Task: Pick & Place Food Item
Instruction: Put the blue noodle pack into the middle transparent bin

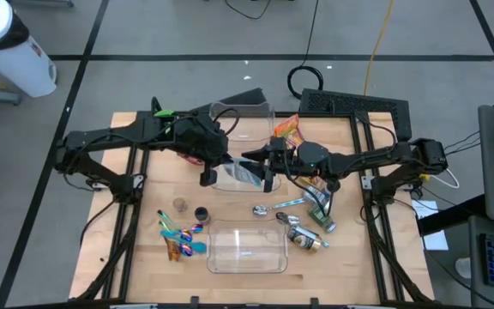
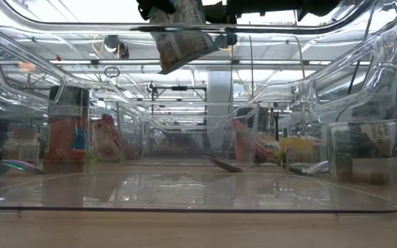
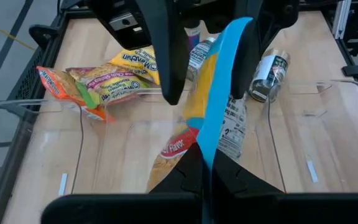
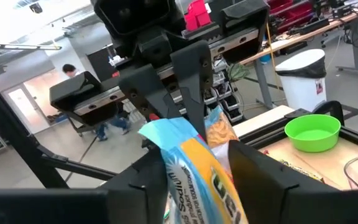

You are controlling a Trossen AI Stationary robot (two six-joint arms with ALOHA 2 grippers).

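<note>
A snack packet (image 1: 243, 174), yellow and white with a blue sealed edge, hangs in the air between my two grippers, above a clear plastic bin (image 1: 245, 120) at the table's far middle. My left gripper (image 1: 215, 172) is shut on its left end. My right gripper (image 1: 264, 172) is closing on its right end. The low view shows the packet (image 2: 181, 38) high above the table, seen through the clear front bin. My left gripper pinches the packet's blue sealed edge (image 3: 211, 149) between its two fingers, coming at a slant from the table's left. The packet is lifted clear and stretches away from the fingers toward the other gripper. My right gripper has the packet's other end (image 4: 191, 168) between its two fingers (image 4: 260, 180), coming level from the table's right. The fingers stand on the packet's two flat faces, and the left wrist view shows them (image 3: 166, 56) on either side of it.
A second clear bin (image 1: 245, 249) stands at the near middle. Noodle packets (image 3: 117, 78), small bottles (image 1: 303, 233), spoons (image 1: 268, 209) and coloured cutlery (image 1: 183, 240) lie around it. A green bowl (image 4: 312, 130) stands at the far left.
</note>
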